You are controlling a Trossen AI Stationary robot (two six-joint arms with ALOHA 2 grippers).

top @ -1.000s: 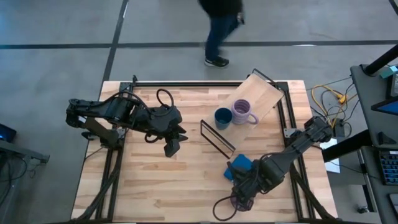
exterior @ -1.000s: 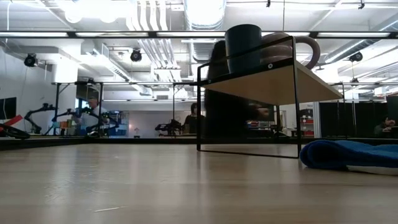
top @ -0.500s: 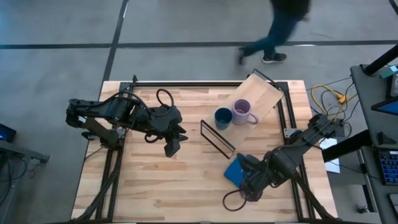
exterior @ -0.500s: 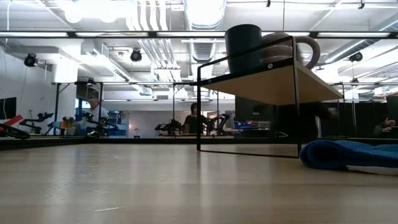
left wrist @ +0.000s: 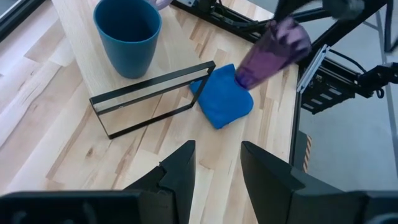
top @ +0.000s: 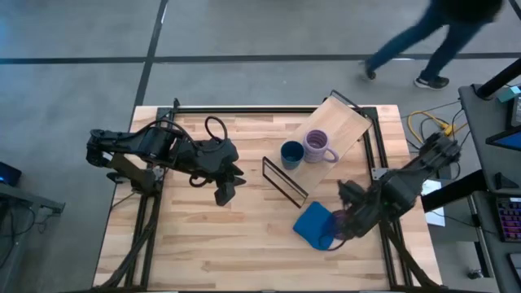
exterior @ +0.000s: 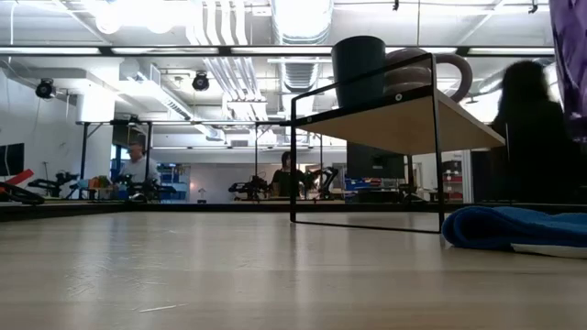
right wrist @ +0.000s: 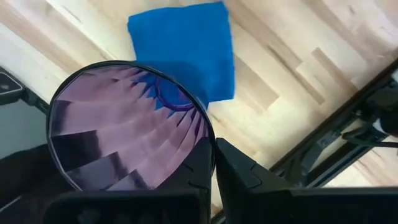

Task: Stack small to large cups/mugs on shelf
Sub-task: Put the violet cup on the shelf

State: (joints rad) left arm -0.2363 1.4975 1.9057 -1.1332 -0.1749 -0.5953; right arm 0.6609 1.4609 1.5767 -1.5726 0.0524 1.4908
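Note:
The dark purple tumbler (left wrist: 273, 51) hangs tilted in my right gripper (right wrist: 214, 155), just above the blue cloth (left wrist: 221, 98); it also shows at the low view's edge (exterior: 573, 55). The light-wood shelf (top: 346, 129) stands slantwise at the table's far right on its black wire frame (left wrist: 155, 99). On its plank stand the dark blue cup (top: 291, 154) and the lavender mug (top: 319, 146), side by side. My left gripper (left wrist: 214, 168) hovers open over the table's left-middle (top: 225, 191), apart from everything. My right gripper holds the tumbler by the rim of its open mouth (right wrist: 211, 142). One finger (right wrist: 198, 171) stands inside the mouth and the other (right wrist: 239, 177) outside, pinching the wall. The fingers slant down from above. The tumbler is lifted clear and tilted, its base (left wrist: 244, 76) pointing down at the cloth.
The blue cloth (top: 313, 224) lies flat on the table's near right, beside the shelf's wire leg (top: 285, 181). Black frame rails run along the table's right edge (top: 376, 155), with cables (top: 427, 130) beyond. A person (top: 440, 37) walks on the floor past the far side.
My right gripper has carried the tumbler from the table's near edge up and toward the far right, so that it now hangs over the blue cloth. The person beyond the table has walked from the middle toward the right.

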